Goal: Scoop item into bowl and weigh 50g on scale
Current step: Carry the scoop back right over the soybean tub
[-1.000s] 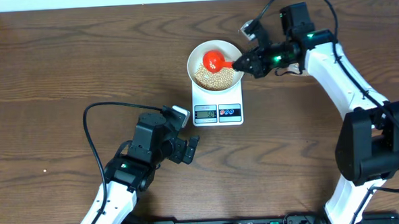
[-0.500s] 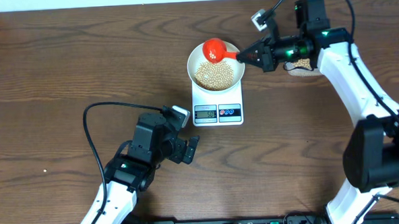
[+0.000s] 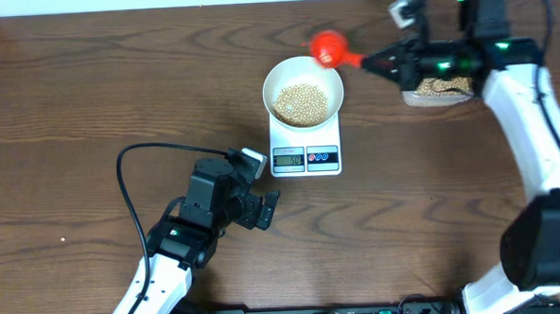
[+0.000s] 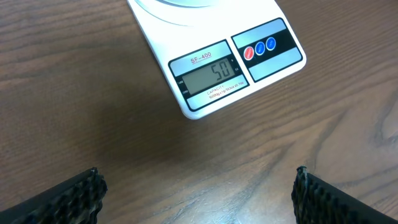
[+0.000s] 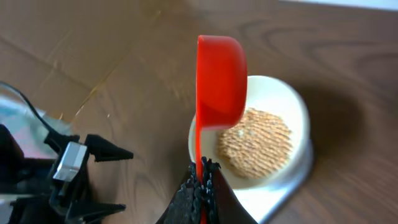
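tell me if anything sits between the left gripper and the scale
Nothing visible does. Only the wooden table lies between the open left gripper and the display edge of the scale.

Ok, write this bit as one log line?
left gripper: open | right gripper: shut on scoop | beans: in bowl on scale | scale: shows 50

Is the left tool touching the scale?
Apart. The left wrist view shows bare table between the open left tool and the scale; the overhead view shows the same gap.
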